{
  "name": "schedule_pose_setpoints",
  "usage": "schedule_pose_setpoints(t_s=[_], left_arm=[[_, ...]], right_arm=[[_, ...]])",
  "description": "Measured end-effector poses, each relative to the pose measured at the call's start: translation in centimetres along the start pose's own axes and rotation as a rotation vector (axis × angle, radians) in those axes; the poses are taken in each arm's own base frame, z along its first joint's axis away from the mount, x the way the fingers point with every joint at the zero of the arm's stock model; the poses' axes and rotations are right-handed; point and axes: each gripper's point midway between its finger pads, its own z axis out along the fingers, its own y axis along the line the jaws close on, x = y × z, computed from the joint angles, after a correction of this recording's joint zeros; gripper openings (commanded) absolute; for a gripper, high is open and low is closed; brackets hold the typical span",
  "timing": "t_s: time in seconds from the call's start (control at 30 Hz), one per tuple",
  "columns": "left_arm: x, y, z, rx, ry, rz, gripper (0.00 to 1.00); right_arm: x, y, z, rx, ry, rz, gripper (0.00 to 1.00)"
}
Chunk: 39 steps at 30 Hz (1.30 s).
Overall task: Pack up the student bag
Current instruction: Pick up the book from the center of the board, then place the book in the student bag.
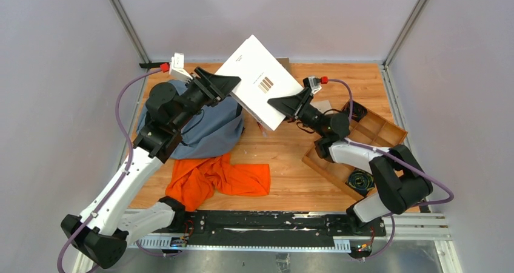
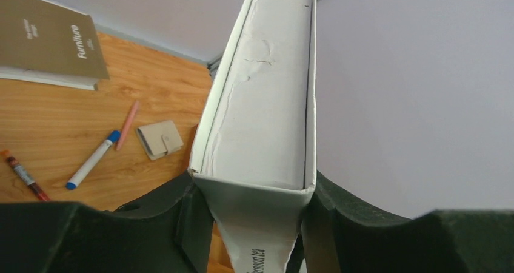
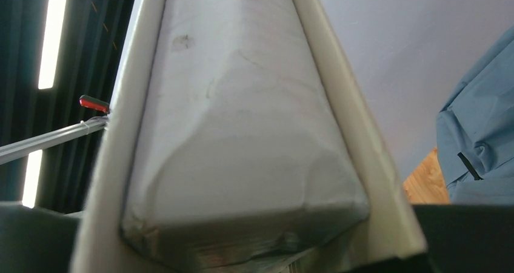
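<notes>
Left gripper (image 1: 230, 86) clamped on white book (image 1: 257, 82), right gripper (image 1: 280, 103) pinching its other edge, student bag (image 1: 209, 130) lying on wooden table (image 1: 285, 158), pale grey walls (image 1: 273, 12) around.

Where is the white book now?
Top view: the white book is raised over the back middle of the table, gripped between left tool and right tool, right of the student bag.

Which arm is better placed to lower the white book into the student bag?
Probably the left. The left fingers clamp the white book at its spine just above the student bag; the right fingers grip its opposite edge, farther from the bag.
</notes>
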Motion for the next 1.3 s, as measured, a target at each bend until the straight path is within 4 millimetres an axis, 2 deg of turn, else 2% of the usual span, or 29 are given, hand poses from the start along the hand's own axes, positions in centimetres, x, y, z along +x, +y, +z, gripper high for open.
schedule_pose_setpoints(t_s=[0.13,0.2,0.23,0.33,0.43,0.5,0.63,0.77,0.87,0.93,1.1,1.2,1.3], left_arm=[[0.0,1.6,-0.1,-0.061,-0.009,0.056,0.79],[0.0,3.0,-0.2,-0.116,-0.009,0.118,0.83],[0.0,3.8,-0.4,-0.158,-0.007,0.163,0.85],[-1.2,6.9,-0.7,-0.316,-0.007,0.35,0.88],[-1.9,10.5,-0.7,-0.479,0.038,0.524,0.89],[-1.0,13.4,-0.2,-0.566,0.121,0.601,0.89],[3.3,19.3,1.3,-0.657,0.332,0.649,0.9],[6.7,23.7,1.8,-0.733,0.462,0.646,0.9],[8.1,25.6,2.0,-0.78,0.503,0.662,0.89],[8.8,26.4,2.2,-0.804,0.519,0.677,0.89],[9.7,27.7,3.7,-0.832,0.53,0.691,0.87],[9.9,29.1,3.7,-0.88,0.532,0.707,0.73],[9.6,30.3,3.3,-0.935,0.527,0.736,0.58]], right_arm=[[-0.2,0.0,-0.1,0.0,-0.005,-0.021,0.15],[-0.5,-0.6,-0.5,0.021,-0.012,-0.027,0.13],[-0.7,-1.0,-1.1,0.039,-0.012,-0.027,0.13],[-2.4,-2.6,-4.6,0.135,-0.056,-0.036,0.1],[-4.0,-2.9,-7.8,0.218,-0.107,-0.071,0.08],[-4.7,-2.4,-9.6,0.287,-0.124,-0.126,0.07],[-5.0,-0.8,-11.1,0.459,-0.117,-0.298,0.08],[-6.3,2.5,-11.9,0.621,-0.134,-0.512,0.06],[-6.7,3.4,-13.3,0.722,-0.123,-0.611,0.05],[-6.4,2.8,-14.2,0.772,-0.102,-0.622,0.04],[-5.3,-0.9,-16.6,0.907,-0.04,-0.536,0.04],[-4.8,-2.3,-17.6,0.954,-0.019,-0.496,0.04],[-4.7,-2.3,-17.8,0.96,-0.015,-0.494,0.04]])
